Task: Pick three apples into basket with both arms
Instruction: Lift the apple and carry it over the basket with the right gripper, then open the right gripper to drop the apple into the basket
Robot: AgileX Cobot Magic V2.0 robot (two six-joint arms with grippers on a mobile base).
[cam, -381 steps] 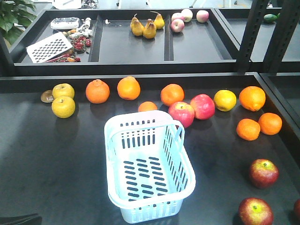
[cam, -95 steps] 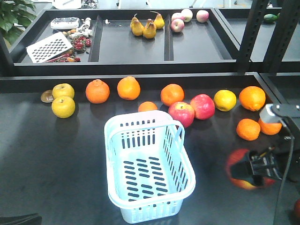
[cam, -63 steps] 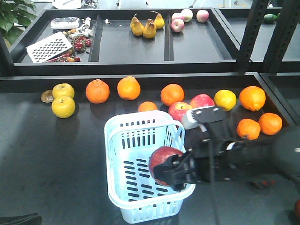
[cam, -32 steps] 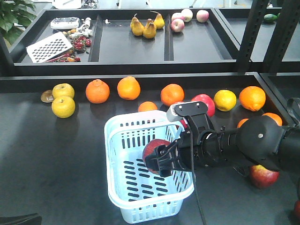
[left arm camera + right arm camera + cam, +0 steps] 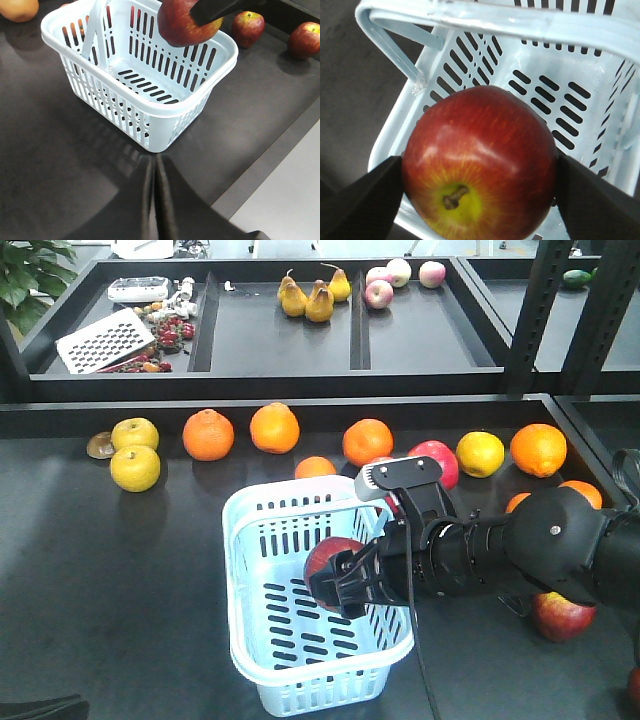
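My right gripper (image 5: 345, 583) is shut on a dark red apple (image 5: 327, 565) and holds it above the inside of the pale blue basket (image 5: 240, 540), near its right wall. In the right wrist view the apple (image 5: 480, 150) sits stem-up between the two black fingers (image 5: 367, 195), with the basket's slotted bottom (image 5: 570, 85) below it. Two more dark apples (image 5: 248, 27) (image 5: 304, 39) lie on the table right of the basket (image 5: 150, 102). One apple (image 5: 563, 617) is partly hidden behind the right arm. My left gripper (image 5: 154, 159) is shut and empty, well to the left of the basket, near the table's front edge.
Oranges (image 5: 208, 434), yellow fruit (image 5: 135, 467) and pink-red apples (image 5: 436, 462) lie in a row behind the basket. A raised black shelf (image 5: 280, 350) at the back holds pears and other items. Dark upright posts (image 5: 535, 310) stand at the right.
My right gripper carried the apple from the table's right side leftward to above the basket. Over the last half second it has hardly moved. The left gripper stays where it was.
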